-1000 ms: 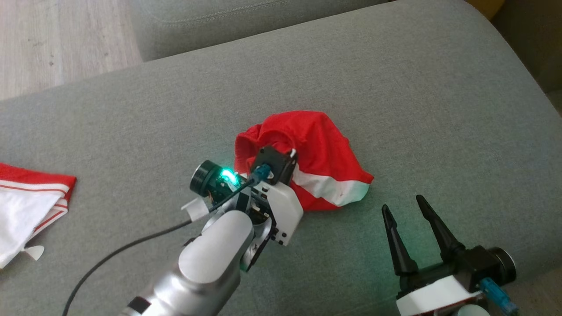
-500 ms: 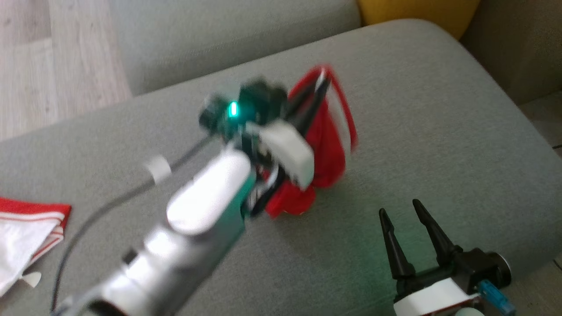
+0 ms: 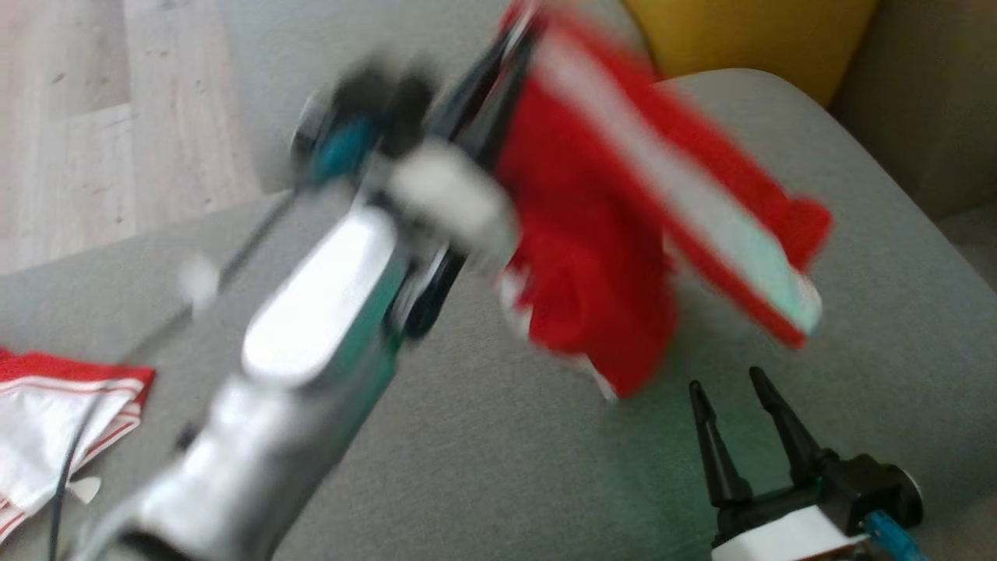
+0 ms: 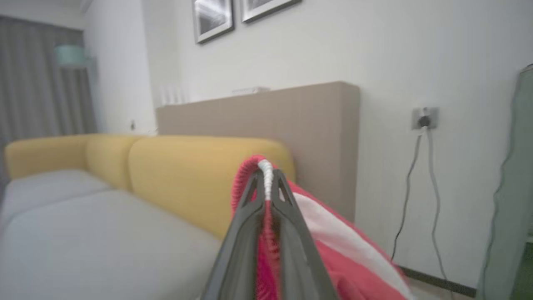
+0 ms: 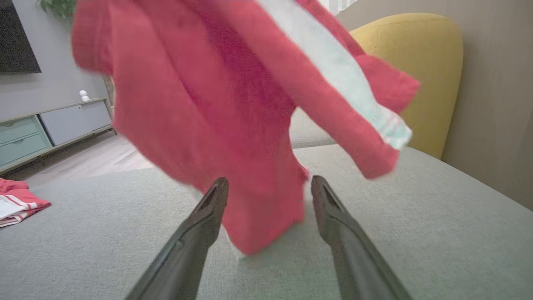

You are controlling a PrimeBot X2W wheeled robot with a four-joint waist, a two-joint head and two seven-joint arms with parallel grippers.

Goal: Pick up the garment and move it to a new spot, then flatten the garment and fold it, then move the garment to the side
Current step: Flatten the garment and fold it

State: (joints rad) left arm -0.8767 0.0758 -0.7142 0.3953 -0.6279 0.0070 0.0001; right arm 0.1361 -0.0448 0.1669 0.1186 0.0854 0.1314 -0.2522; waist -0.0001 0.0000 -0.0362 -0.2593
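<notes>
Clamped tight in left gripper [image 4: 266, 180] by an edge: garment [image 3: 592, 257], hanging above sofa [image 3: 896, 257], at 11 o'clock from right gripper [image 3: 726, 380], spread wide, empty. Pick-up apparently done; placing elsewhere, flattening, folding, moving aside all left.

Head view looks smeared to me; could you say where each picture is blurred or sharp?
Head view: left gripper and garment motion-smeared, right gripper crisp, green glow on the sofa beside it. Left wrist view: mildly soft throughout. Right wrist view: garment blurred, fingers clear.
</notes>
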